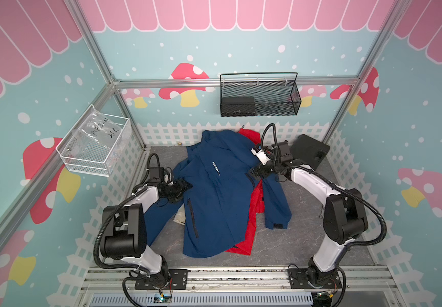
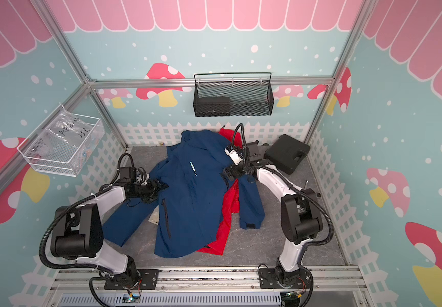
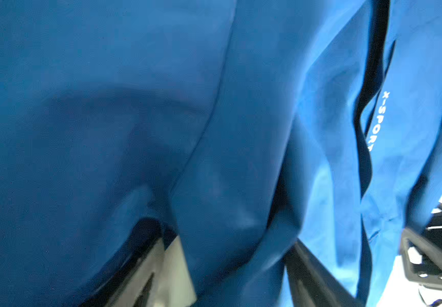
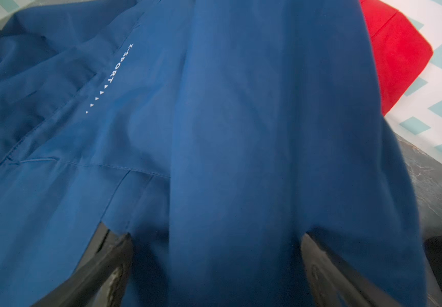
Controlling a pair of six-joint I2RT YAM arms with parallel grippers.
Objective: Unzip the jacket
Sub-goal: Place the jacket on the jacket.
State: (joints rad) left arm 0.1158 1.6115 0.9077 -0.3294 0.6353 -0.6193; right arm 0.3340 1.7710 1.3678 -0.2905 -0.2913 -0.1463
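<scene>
Rails (image 1: 236,275) along the bottom edge of both top views carried the two arm bases. Beyond them, on the grey counter (image 1: 307,239), the blue jacket (image 1: 220,202) lay spread in the middle of the frame. Its hem pointed toward the bottom and its collar toward the top, with red cloth (image 1: 254,204) showing along its right edge and under the hem. White lettering (image 1: 216,168) ran down its chest.

The left gripper (image 1: 186,185) met the jacket's left edge at mid-frame. In the left wrist view its fingers (image 3: 307,273) stood part-way apart with a fold of blue cloth between them. The right gripper (image 1: 254,172) sat at the jacket's upper right, above the folded sleeve. In the right wrist view its fingers (image 4: 103,271) were spread wide, with blue cloth bulging between them.

Farther back, a black case (image 1: 310,154) lay in the counter's upper right corner. On the far wall hung a black mesh basket (image 1: 267,101), and a white wire basket (image 1: 95,151) hung on the wall at left.
</scene>
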